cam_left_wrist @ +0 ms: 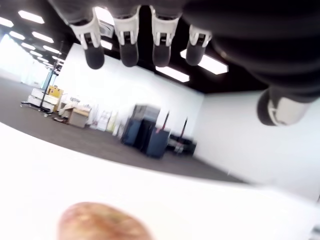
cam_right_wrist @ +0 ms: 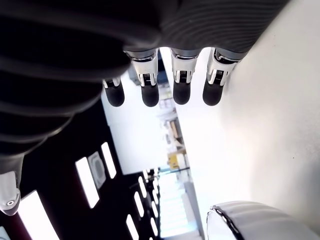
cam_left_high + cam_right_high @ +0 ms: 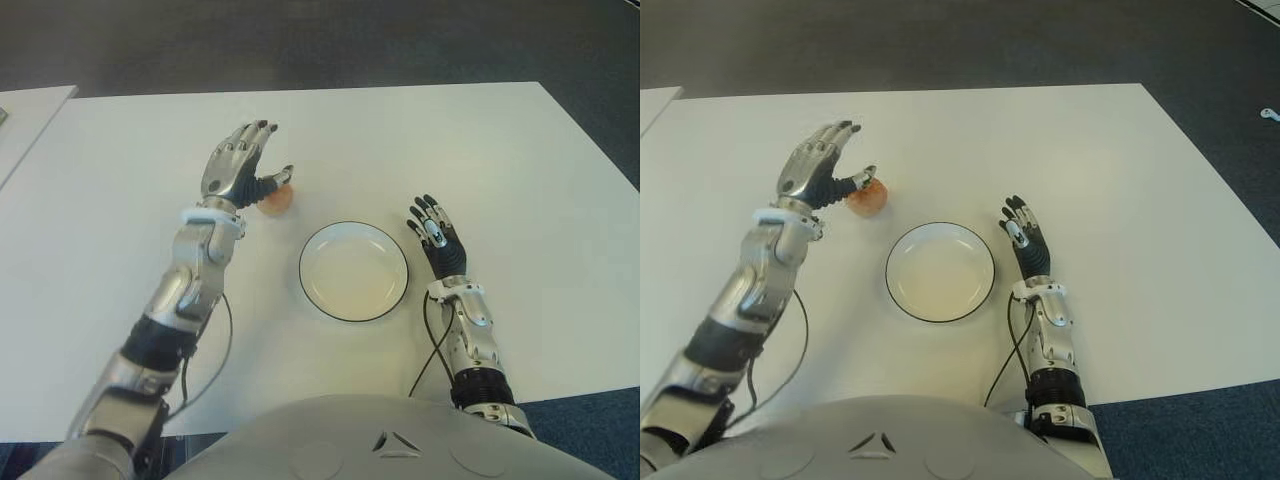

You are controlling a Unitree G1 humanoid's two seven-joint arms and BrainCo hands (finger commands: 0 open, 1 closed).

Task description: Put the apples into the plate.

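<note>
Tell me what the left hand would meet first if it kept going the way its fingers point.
Probably nothing: the left hand points across bare white table. The apple sits beside its thumb, off that line.

you only see part of the apple (image 3: 279, 200): the left hand (image 3: 240, 165) covers its far side, and you can't tell if the thumb touches it. in the left wrist view it is blurred and cut off. the right wrist view clips the plate (image 2: 260, 220).

Matt white table (image 3: 520, 180), glossy white plate (image 3: 353, 271) with dark rim, silvery metal left hand (image 3: 240, 165) with black rubbery fingertips
</note>
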